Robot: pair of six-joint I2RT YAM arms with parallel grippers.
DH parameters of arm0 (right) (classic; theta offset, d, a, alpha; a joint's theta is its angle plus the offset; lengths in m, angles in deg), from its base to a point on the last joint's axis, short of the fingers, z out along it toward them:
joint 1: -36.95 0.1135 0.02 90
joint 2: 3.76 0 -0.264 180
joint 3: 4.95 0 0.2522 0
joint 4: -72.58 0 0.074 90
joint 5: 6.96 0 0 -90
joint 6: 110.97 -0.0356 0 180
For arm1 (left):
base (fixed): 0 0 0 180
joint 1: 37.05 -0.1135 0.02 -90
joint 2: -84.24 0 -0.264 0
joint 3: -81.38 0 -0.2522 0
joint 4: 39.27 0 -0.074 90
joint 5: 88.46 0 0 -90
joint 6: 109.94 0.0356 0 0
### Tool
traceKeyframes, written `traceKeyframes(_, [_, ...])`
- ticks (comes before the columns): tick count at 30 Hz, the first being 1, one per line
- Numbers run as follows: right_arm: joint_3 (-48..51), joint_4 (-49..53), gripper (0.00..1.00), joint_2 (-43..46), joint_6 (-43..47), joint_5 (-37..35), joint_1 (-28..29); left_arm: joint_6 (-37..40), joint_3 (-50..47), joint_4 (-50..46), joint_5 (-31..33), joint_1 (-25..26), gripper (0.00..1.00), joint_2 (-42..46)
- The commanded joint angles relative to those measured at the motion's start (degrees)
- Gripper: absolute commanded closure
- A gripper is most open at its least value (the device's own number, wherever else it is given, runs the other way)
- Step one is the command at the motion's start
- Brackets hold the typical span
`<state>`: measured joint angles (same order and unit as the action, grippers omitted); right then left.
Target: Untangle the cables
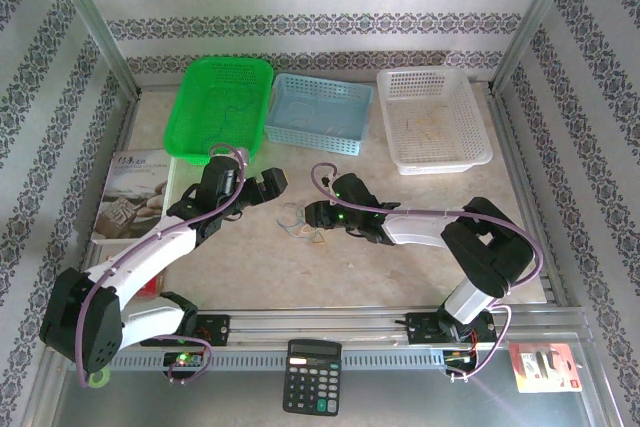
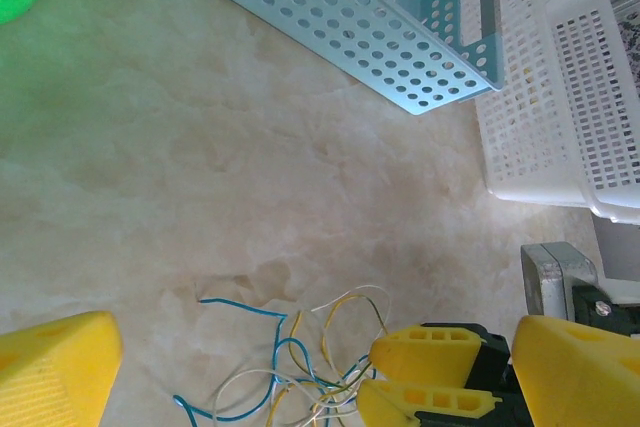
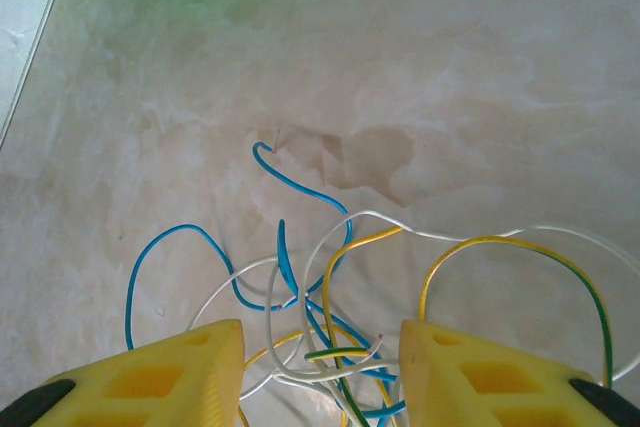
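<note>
Two arms: white moulded link shells (image 1: 150, 247), black joint housings (image 1: 85, 322). Thick purple cable (image 1: 318, 173) loops along each arm. Small green light (image 1: 343, 214) glows at right wrist. Blocky yellow plastic fingers (image 3: 150, 377), finely ribbed faces, black mounts behind.

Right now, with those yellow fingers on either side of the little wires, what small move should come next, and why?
Probably close the right gripper on a strand. Its fingers stand apart astride the cables, with blue and green-yellow loops lying between them and nothing gripped yet. The left gripper is wide open beside the tangle, so it could then take another wire.
</note>
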<state>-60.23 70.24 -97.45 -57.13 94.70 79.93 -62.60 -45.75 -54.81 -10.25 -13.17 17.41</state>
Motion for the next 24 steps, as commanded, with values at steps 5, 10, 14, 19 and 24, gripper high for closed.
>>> traceKeyframes(5, [-1.72,-0.69,0.55,-0.74,-0.32,0.88,-0.38,-0.32,-0.56,2.3,-0.68,-0.71,0.0,1.09])
traceKeyframes(10, [-2.16,-1.36,0.58,-2.01,-0.57,1.47,-0.47,-0.35,-0.7,2.57,-0.76,-0.76,0.0,1.13])
traceKeyframes(14, [-2.59,-1.9,0.62,-2.94,-0.83,1.98,-0.45,-0.47,-0.7,2.84,-0.89,-0.76,0.0,1.01])
traceKeyframes(19, [-2.86,-2.17,0.69,-3.34,-1.01,2.45,-0.7,-0.51,-0.76,3.08,-0.9,-0.76,0.0,1.0])
traceKeyframes(24, [-2.87,-2.31,0.89,-2.89,-1.13,3.56,-1.4,-0.52,-0.93,3.03,-1.13,-0.76,0.0,1.15])
